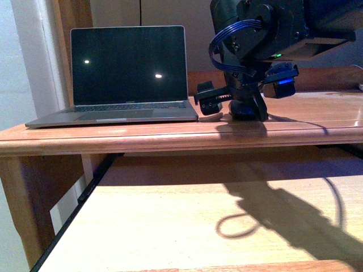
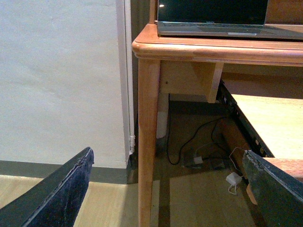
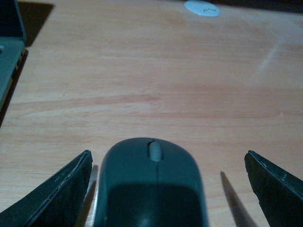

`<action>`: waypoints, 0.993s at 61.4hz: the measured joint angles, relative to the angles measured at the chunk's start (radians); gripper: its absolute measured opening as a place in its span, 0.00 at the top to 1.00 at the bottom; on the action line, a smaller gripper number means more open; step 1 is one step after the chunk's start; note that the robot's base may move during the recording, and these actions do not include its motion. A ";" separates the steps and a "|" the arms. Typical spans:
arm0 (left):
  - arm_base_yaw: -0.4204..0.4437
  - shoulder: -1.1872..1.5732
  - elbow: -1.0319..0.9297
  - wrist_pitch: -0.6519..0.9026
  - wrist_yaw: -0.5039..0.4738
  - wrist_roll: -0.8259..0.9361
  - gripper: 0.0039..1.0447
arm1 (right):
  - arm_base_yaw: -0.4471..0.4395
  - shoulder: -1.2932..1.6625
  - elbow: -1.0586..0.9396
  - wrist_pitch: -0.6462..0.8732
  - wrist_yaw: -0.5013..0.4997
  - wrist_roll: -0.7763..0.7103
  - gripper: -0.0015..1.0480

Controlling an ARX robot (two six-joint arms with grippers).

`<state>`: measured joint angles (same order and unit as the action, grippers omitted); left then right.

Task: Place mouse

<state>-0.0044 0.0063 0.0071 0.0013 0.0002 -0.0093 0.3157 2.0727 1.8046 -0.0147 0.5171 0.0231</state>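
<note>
The small dark grey computer mouse [image 3: 151, 189] with its rounded matte top and pale scroll wheel is lying flat on the light wooden desk top [image 3: 165, 71], and in the right wrist view it is sitting directly between the two dark fingers of my right gripper [image 3: 168, 161]. I am holding that gripper wide open: the mouse is resting on the wood with a strip of bare desk and shadow showing on each side of it, narrower on one side than on the other, and neither finger is touching it, so the jaws are gripping nothing. Beyond the mouse a small white round disc [image 3: 202, 8] is lying on the same surface, well apart from it. The corner of the open grey laptop [image 3: 9, 56] is showing off to the side. In the front view my right arm [image 1: 266, 39], with a looped blue cable [image 1: 227, 42] on it, is reaching down onto the desk top just to the right of that laptop, whose dark screen is showing two small light spots, and the arm is hiding the mouse there. Below the desk top a pale wooden pull-out shelf [image 1: 170, 215] is sticking out toward me, with the arm's shadow falling across it. My left gripper [image 2: 168, 161] is hanging low beside the desk's front leg [image 2: 147, 142], likewise spread wide and holding nothing, facing a white wall [image 2: 61, 80] and some cables [image 2: 199, 146] lying on the floor.
</note>
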 joint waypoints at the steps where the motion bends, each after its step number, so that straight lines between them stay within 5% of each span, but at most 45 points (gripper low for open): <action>1: 0.000 0.000 0.000 0.000 0.000 0.000 0.07 | -0.004 -0.010 -0.012 0.007 -0.008 0.008 0.07; 15: 0.000 0.000 0.000 0.000 0.000 0.000 0.07 | -0.132 -0.350 -0.362 0.155 -0.264 0.051 0.07; 34: 0.000 0.000 0.000 0.000 0.000 0.000 0.07 | -0.460 -0.803 -0.978 0.264 -0.804 -0.127 0.07; 50: 0.000 0.000 0.000 0.000 0.000 0.000 0.07 | -0.791 -0.979 -1.248 0.177 -1.248 -0.327 0.07; 61: 0.000 0.000 0.000 0.000 0.000 0.000 0.07 | -0.974 -0.996 -1.291 -0.057 -1.474 -0.584 0.07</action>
<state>-0.0044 0.0063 0.0071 0.0013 0.0002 -0.0093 -0.6586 1.0771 0.5140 -0.0715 -0.9573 -0.5606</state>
